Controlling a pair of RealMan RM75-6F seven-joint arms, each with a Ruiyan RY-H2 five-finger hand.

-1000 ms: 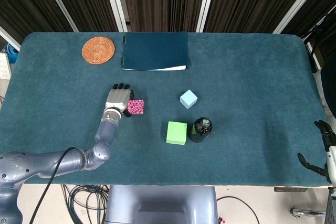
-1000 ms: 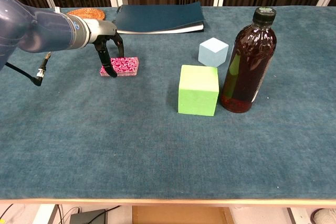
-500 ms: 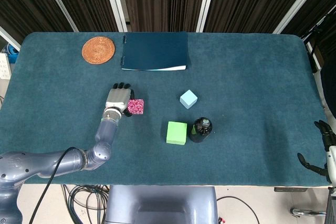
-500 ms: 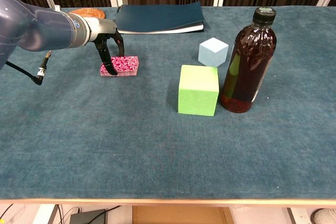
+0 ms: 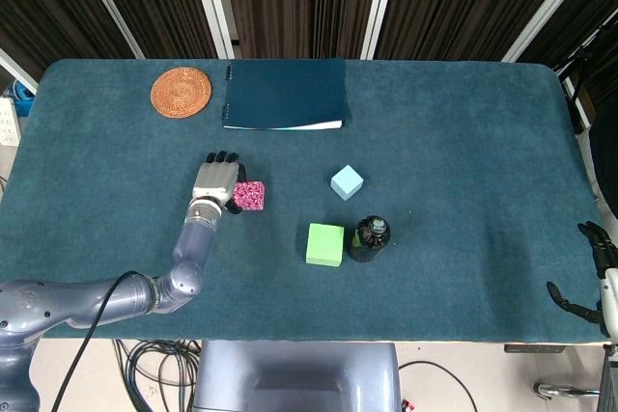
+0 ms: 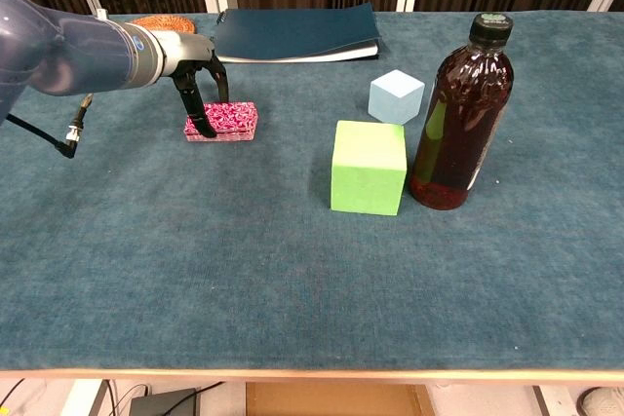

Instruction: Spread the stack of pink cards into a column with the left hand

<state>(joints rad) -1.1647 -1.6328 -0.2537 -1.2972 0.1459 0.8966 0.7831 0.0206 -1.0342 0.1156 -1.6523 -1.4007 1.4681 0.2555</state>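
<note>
Cards: the stack of pink cards [image 6: 223, 121] has stayed in place over the last second, only its upper part shifting slightly. It lies on the desk [image 6: 292, 270] well to the left of the green cube [image 6: 369, 167], still one neat block with no card fanned out. The left hand stays arched over the stack's left end, its dark fingertips [image 6: 207, 128] down against the near-left corner; whether it pinches the stack or only presses on it I cannot tell. So the spread seems only to be starting. The right hand [image 5: 591, 275] hangs past the desk edge, far right of the green cube, fingers apart and holding nothing.
</note>
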